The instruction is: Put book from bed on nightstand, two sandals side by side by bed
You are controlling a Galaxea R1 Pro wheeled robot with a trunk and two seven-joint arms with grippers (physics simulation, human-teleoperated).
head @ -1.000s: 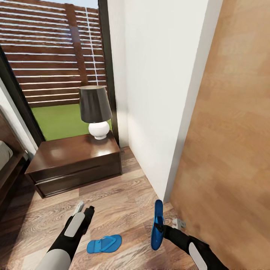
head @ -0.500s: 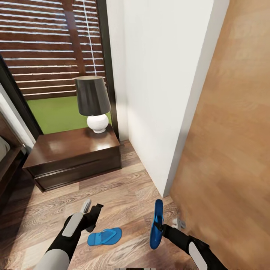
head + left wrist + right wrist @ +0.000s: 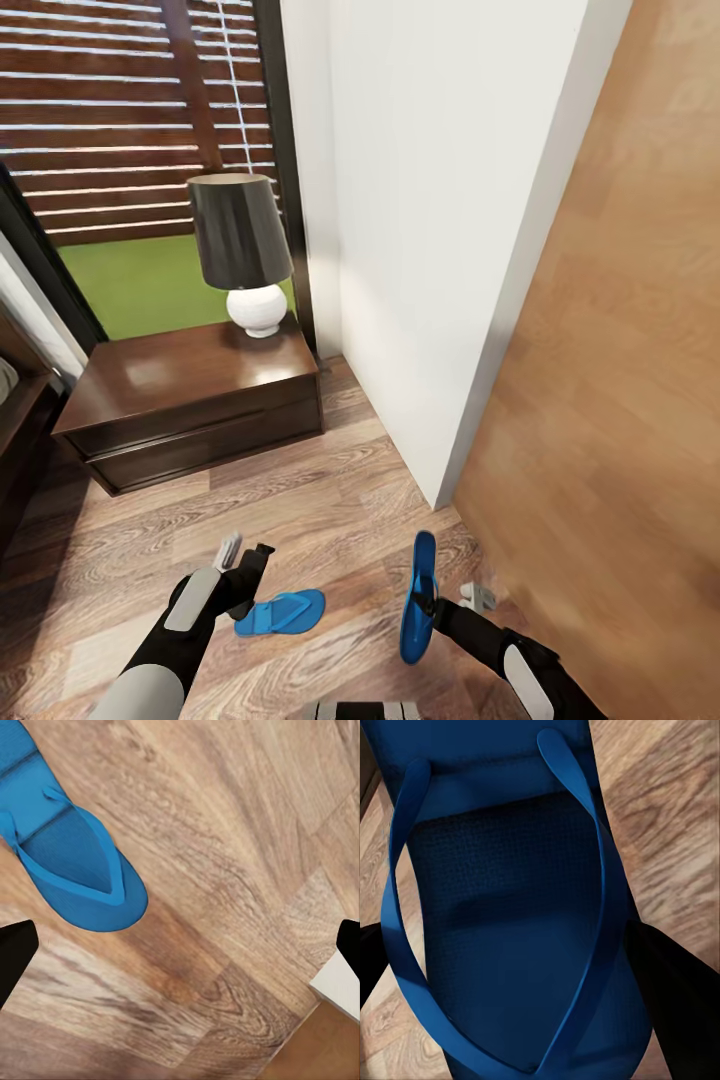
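Sandals first: one hangs on edge, clamped in the right jaws; the other lies on the floor beside the left jaws, spread wide. Better come straight down across its sole.

My left gripper is still at about the same height in frame, now just beside the floor sandal; view has tilted.

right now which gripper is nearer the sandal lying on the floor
Left. The left gripper hangs open just beside the sandal on the floor; the right gripper is farther off, clamping the other sandal.
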